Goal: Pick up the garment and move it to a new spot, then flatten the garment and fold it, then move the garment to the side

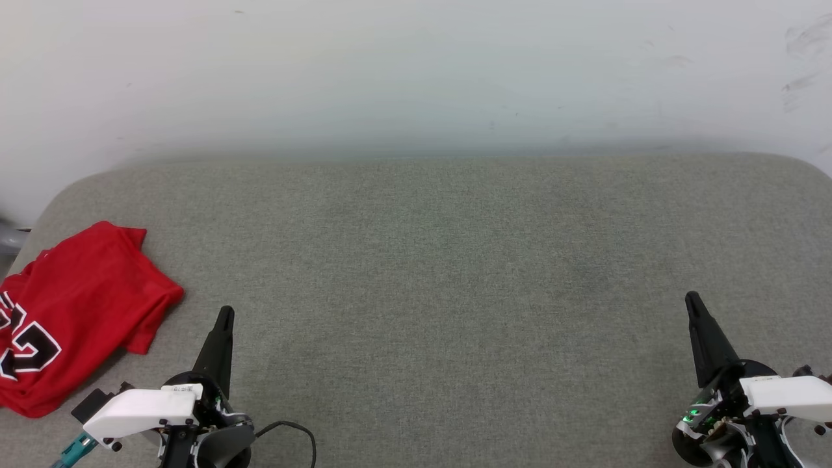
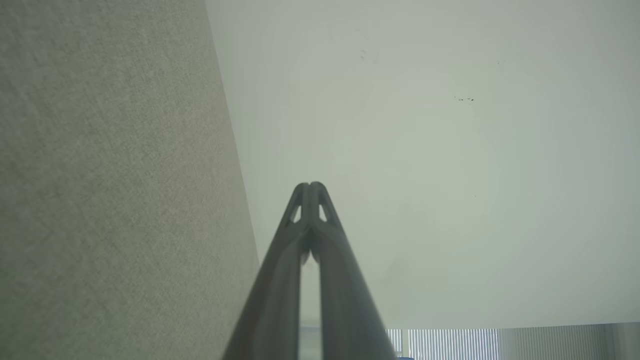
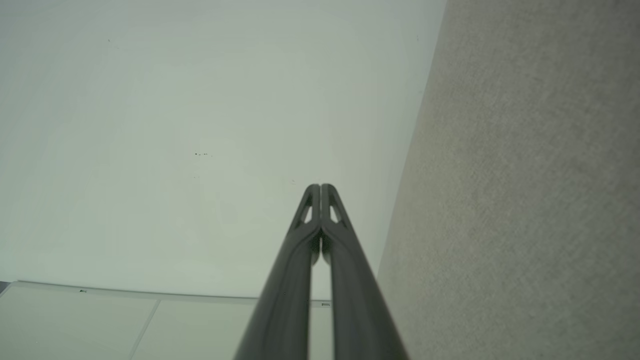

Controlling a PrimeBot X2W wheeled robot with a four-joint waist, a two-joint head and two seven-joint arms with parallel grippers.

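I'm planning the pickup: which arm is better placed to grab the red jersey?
Left. The red jersey lies at the left edge of the grey surface, just beside the left gripper. The right gripper is far across. Both are shut.

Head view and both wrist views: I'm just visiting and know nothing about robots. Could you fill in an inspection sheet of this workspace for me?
Surface: grey fabric surface, flat, with rounded far corners.
Job's things: red garment, loosely folded at the surface's left edge, part of a black white-outlined number showing; neither claw touches it.
Clutter: nothing seen.
Claws: left claw and right claw both shut, holding nothing, fingers pointing toward the wall.
Cables: black cable looping beside the left wrist.
Surroundings: white wall behind the surface, faint scuffs at its upper right.
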